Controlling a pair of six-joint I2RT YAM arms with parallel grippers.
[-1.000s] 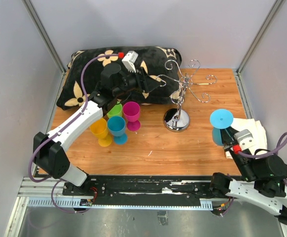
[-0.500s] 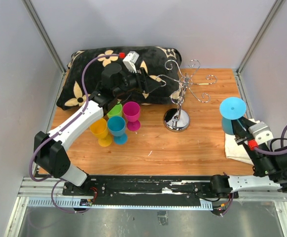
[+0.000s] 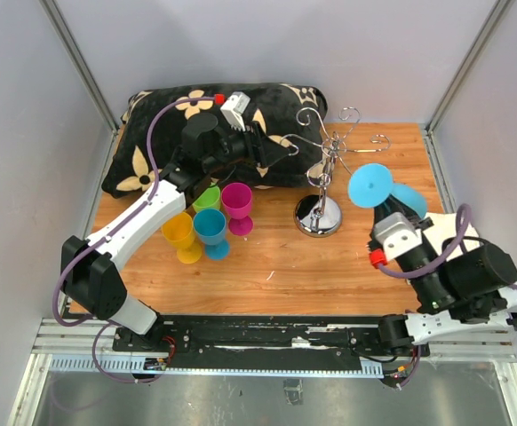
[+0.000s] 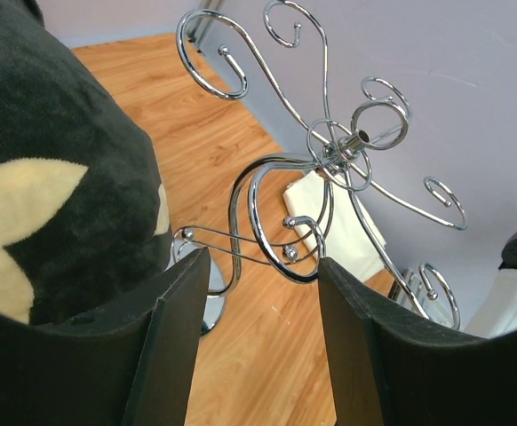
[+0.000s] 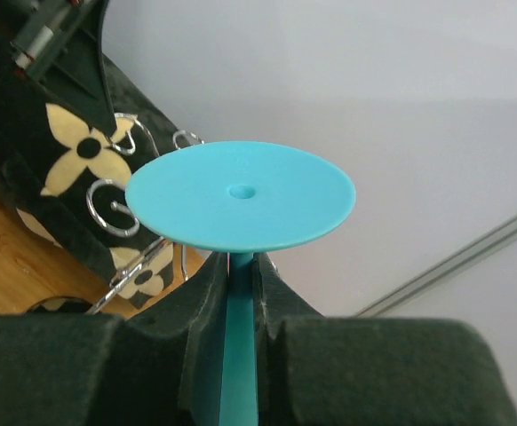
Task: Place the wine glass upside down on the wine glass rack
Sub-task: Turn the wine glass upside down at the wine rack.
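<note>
A teal wine glass (image 3: 369, 185) is held upside down, its round foot (image 5: 241, 195) on top. My right gripper (image 3: 385, 209) is shut on its stem (image 5: 239, 337), just right of the wine glass rack (image 3: 330, 164). The rack is chrome wire with curled arms on a round mirrored base (image 3: 318, 216). My left gripper (image 3: 281, 151) hangs open at the rack's left side, over the pillow's edge. In the left wrist view a looped arm of the rack (image 4: 281, 222) lies just beyond the left gripper (image 4: 263, 266), with nothing between the fingers.
A black flowered pillow (image 3: 152, 142) lies along the back left. Yellow (image 3: 181, 235), blue (image 3: 211, 231), pink (image 3: 237, 204) and green (image 3: 207, 197) cups stand left of the rack. A white cloth (image 3: 458, 232) lies at the right edge. Walls close in three sides.
The right arm has swung the teal glass from the right edge leftward and up, close to the rack. The left arm has not moved.
</note>
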